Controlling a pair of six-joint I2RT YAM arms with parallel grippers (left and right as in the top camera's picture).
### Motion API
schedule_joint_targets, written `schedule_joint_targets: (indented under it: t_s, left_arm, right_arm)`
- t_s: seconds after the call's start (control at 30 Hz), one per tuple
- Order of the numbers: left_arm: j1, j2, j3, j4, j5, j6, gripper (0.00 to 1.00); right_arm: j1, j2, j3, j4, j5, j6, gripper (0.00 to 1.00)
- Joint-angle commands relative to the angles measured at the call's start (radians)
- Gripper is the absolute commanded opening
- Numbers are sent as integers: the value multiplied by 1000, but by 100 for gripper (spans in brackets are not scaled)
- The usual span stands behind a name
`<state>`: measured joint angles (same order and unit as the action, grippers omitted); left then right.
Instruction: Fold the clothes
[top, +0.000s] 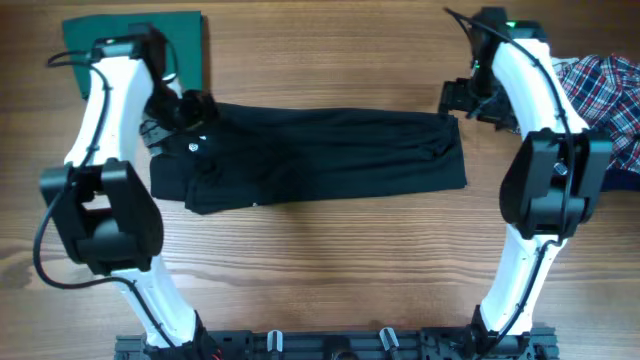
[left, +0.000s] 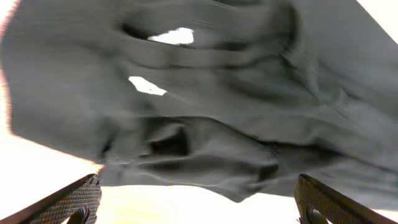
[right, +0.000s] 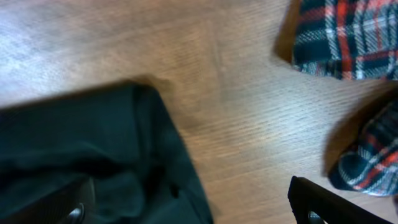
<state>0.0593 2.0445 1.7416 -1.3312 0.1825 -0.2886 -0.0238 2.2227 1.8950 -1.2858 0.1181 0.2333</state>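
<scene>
Though rumpled, oblong soft black shirt (top: 320, 155).

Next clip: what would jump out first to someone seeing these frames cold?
A black polo shirt folded into a long band lies across the middle of the table, with the left gripper and right gripper open at its two ends. A green garment sits at the far left corner, a plaid shirt at the right edge.
</scene>
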Motion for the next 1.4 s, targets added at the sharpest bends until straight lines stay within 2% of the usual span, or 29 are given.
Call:
schedule_joint_targets:
  t_s: [0.0, 0.07, 0.27, 0.53, 0.8, 0.93, 1.03, 1.2, 1.3, 1.37]
  left_arm:
    - [-80, -3, -10, 36, 37, 43, 100]
    - [-113, -3, -10, 72, 37, 42, 100]
    - [-142, -3, -10, 101, 37, 42, 100]
    - [-142, -3, -10, 101, 37, 42, 100]
    - [-142, -3, -10, 108, 38, 42, 100]
    - [-142, -3, -10, 108, 38, 42, 100]
    - [-142, -3, -10, 108, 38, 42, 100]
    - [-142, -3, -10, 108, 38, 42, 100]
    - [-142, -3, -10, 108, 37, 42, 100]
    - [-142, -3, -10, 105, 37, 42, 100]
  right_arm:
    - [-51, 12, -57, -6, -249, -217, 100]
    - [-62, 12, -113, 19, -351, -293, 100]
    - [-58, 12, -225, 125, -469, -433, 100]
    - [-55, 12, -323, 214, -467, -437, 100]
    - [-44, 12, -490, 348, -475, -357, 99]
    - [-21, 12, -494, 362, -486, -335, 86]
    - [-2, 12, -494, 367, -461, -300, 72]
    - [3, 12, -494, 374, -448, -280, 56]
    - [3, 12, -494, 377, -348, -195, 44]
    - [3, 12, -494, 377, -319, -178, 40]
